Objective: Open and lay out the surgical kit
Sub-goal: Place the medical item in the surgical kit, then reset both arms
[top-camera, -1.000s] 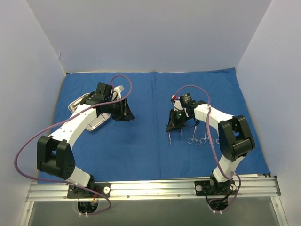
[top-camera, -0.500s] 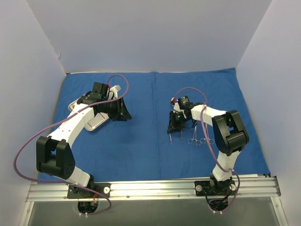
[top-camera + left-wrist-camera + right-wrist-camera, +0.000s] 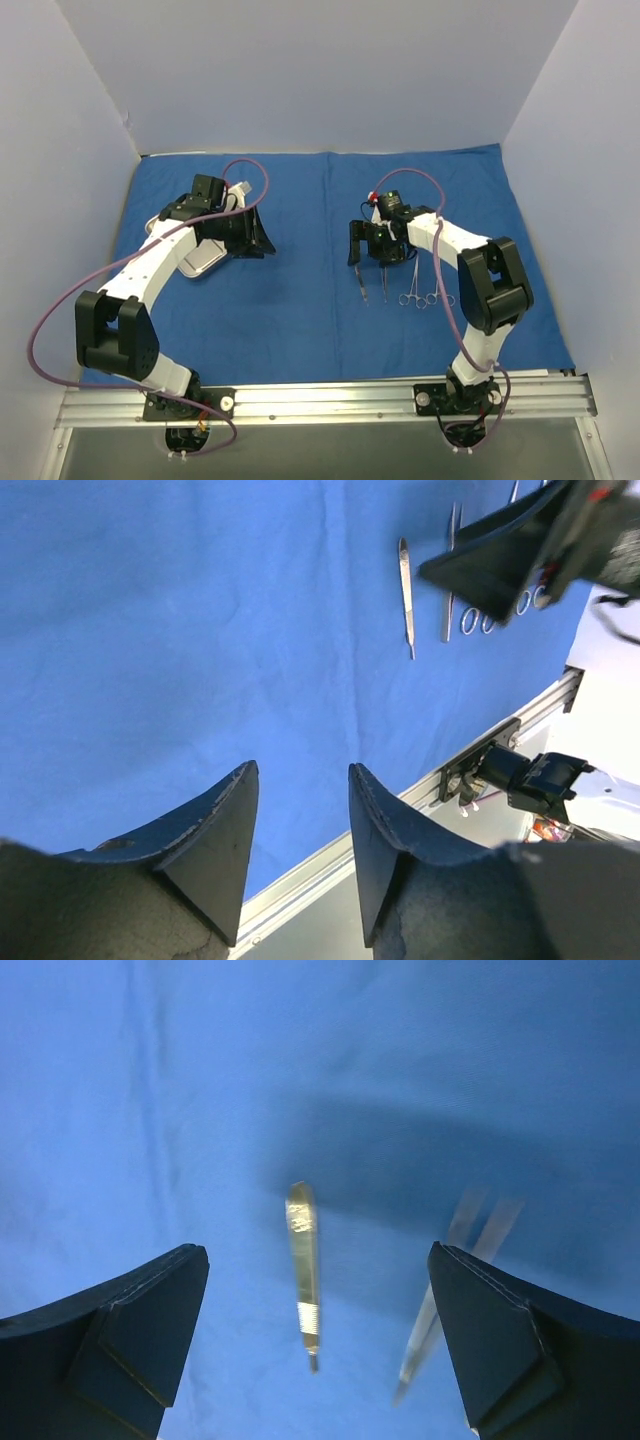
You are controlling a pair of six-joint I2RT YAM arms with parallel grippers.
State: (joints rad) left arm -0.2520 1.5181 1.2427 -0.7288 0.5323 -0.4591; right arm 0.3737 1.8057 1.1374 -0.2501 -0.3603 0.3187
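Surgical instruments (image 3: pixel 410 292) lie in a row at four o'clock on the spread blue wrap (image 3: pixel 300 310). Right gripper (image 3: pixel 318 1260) hovers above, wide open, empty. Left gripper (image 3: pixel 302 775), about half open, empty, is over the tray (image 3: pixel 153 224) at ten o'clock. Laying-out looks underway; next probably needs another piece fetched.

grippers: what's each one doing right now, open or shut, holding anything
Left gripper: open, holding nothing.
Right gripper: open, holding nothing, above a flat steel instrument.

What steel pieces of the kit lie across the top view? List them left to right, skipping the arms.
steel tray → flat straight instrument → tweezers → ring-handled instruments
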